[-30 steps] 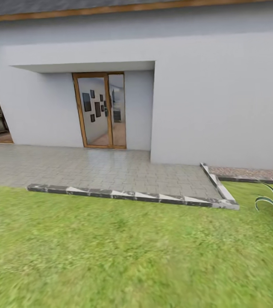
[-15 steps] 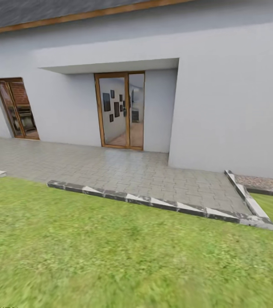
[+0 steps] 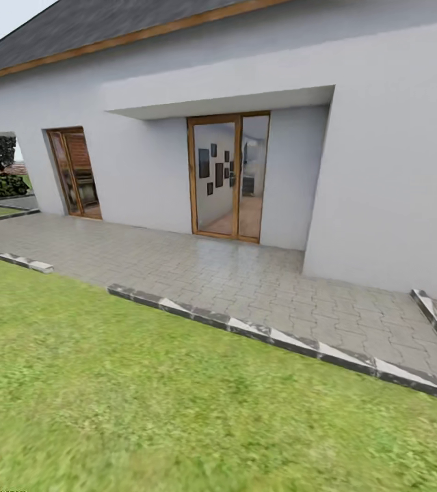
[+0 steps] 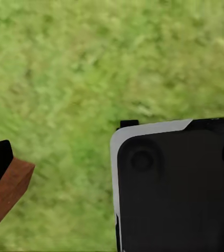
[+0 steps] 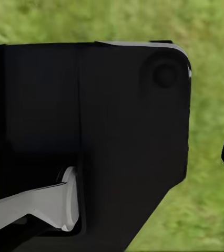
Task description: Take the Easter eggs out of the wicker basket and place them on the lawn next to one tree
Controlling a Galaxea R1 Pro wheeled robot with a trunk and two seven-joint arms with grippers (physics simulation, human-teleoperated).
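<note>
The robot stands on the lawn (image 3: 143,410) of the garden, its head camera facing the white house (image 3: 382,171) across a grey paved patio (image 3: 245,273) edged with a stone kerb (image 3: 280,339). A glazed wooden door (image 3: 228,178) sits under the recessed porch, a second wooden-framed opening (image 3: 74,172) lies further along the wall, and dark shrubs (image 3: 3,174) show past the house corner. No Easter egg, wicker basket or thick-trunked tree appears in these pictures, so where they stand cannot be told, and nothing here shows any egg moved; judged from this, the robot is travelling or searching and the whole task may remain ahead. Both wrist cameras look down on grass past dark robot bodywork (image 4: 177,184), and a brown-and-black part (image 4: 4,181) juts in at the left wrist view's edge. Whether either gripper is apart or together cannot be told.
</note>
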